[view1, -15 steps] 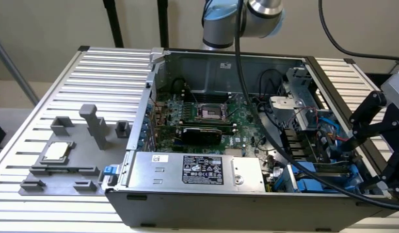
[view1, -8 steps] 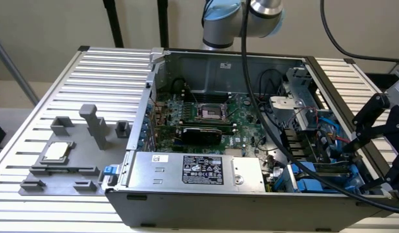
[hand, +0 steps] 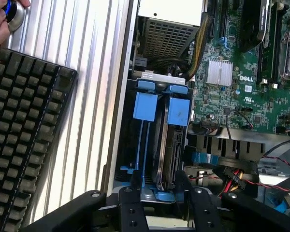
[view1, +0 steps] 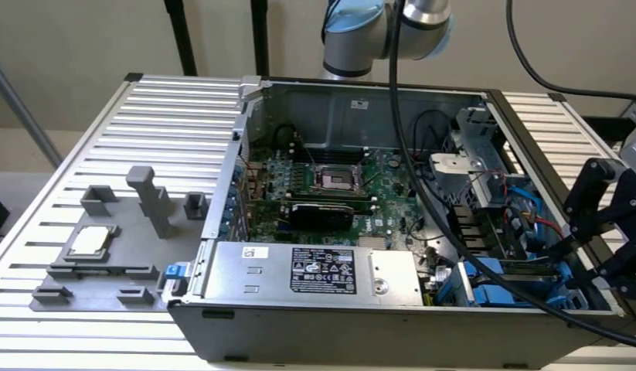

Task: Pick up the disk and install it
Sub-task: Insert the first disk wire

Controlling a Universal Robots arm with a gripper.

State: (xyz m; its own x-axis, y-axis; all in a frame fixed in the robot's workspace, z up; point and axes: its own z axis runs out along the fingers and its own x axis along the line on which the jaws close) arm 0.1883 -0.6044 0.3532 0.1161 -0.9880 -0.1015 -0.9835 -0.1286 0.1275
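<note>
Ribbed metal table (view1: 173, 100) under everything. On it, toward the exterior view's right, an open case (view1: 400, 332), insides bare to the camera. Behind the case, grey arm (view1: 359, 39), with a thick black cable (view1: 406, 139) drooping across the case toward the exterior view's right edge. Flat on the case floor, green motherboard (view1: 395, 205). Along the near wall, silver power supply (view1: 318, 270) with a black label. Beside the case in the wrist view, black keyboard (hand: 24, 130) lying on the table. At the exterior view's left, grey fixture (view1: 122, 259) on the table, well apart from the case's drive bay, with a square silver chip (view1: 91, 241) resting in it. Black gripper (hand: 158, 183) low at the drive bay, in the case's near corner on the exterior view's right, straddling the end of the disk (hand: 169, 145); open, not clamped on it. Disk standing on edge in the bay, blue rails around it, blue tab at the far end. Just beside it, toward the case wall, second blue carrier (hand: 145, 106). Near the bay, on the motherboard, small finned heatsink (hand: 219, 72). Red wires (hand: 251, 181) close by the gripper. At the keyboard's far corner, a hand (hand: 0, 21) on a round knob (hand: 13, 12).
</note>
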